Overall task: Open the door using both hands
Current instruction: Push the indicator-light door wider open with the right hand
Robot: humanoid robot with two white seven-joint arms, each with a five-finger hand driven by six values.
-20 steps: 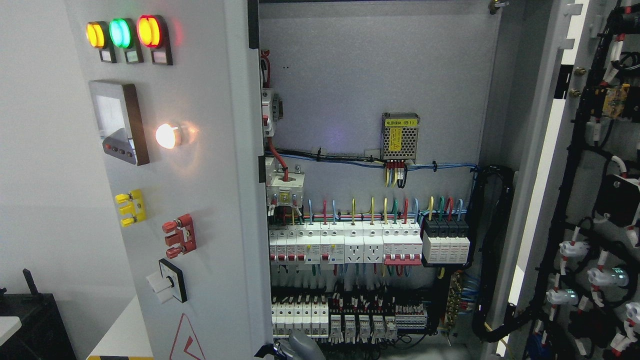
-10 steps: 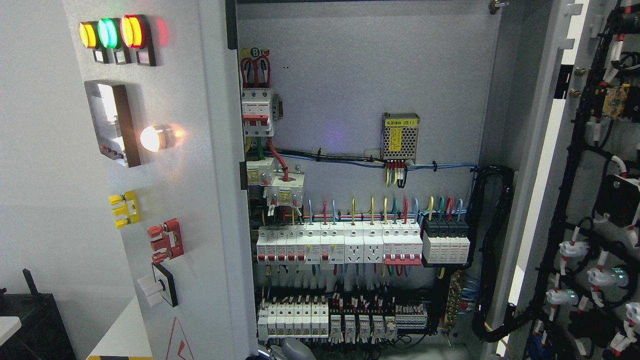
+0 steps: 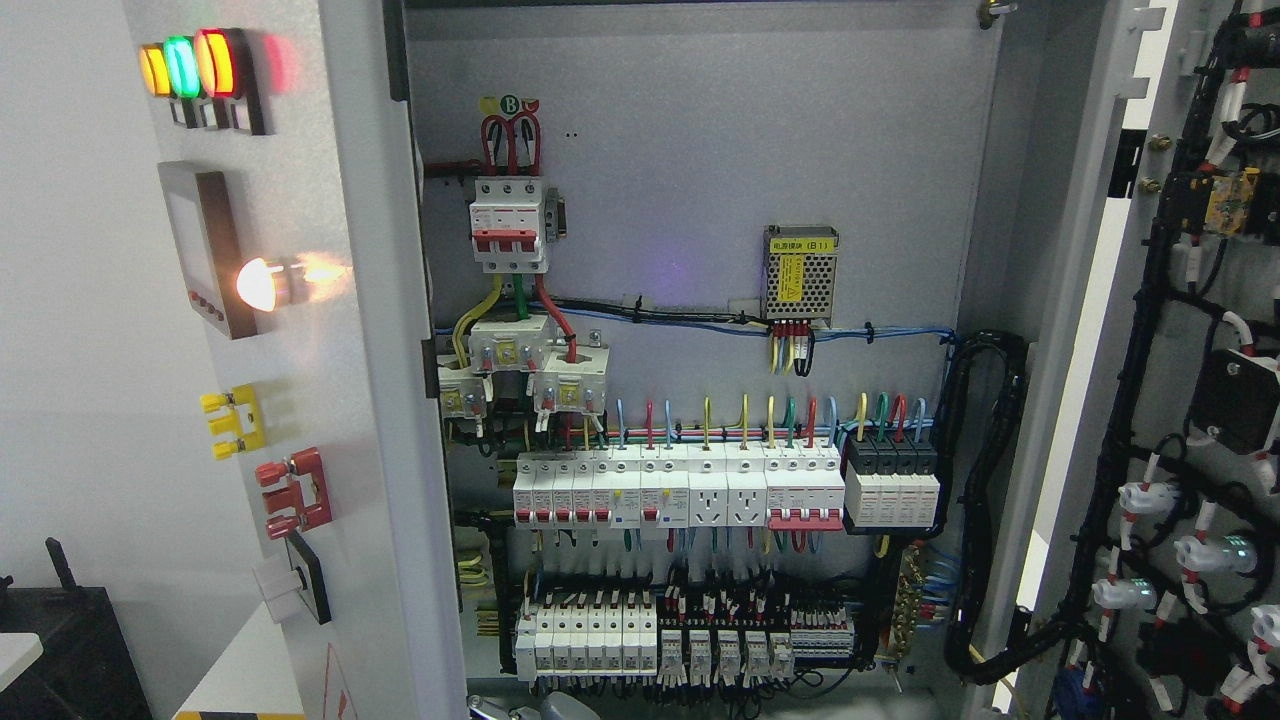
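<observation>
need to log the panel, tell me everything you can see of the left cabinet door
The left door is a tall light-grey metal panel with a speckled finish, swung outward so its front faces left and its edge faces the camera. On its front, top to bottom: amber, green and red lit indicator lamps, a dark-framed meter, a glowing white lamp, a yellow handle, a red handle and a rotary switch on a black plate. My right gripper is seen touching it.

Plain white wall [image 3: 70, 400] at left; black furniture [image 3: 60, 650] bttm-left corner.
</observation>
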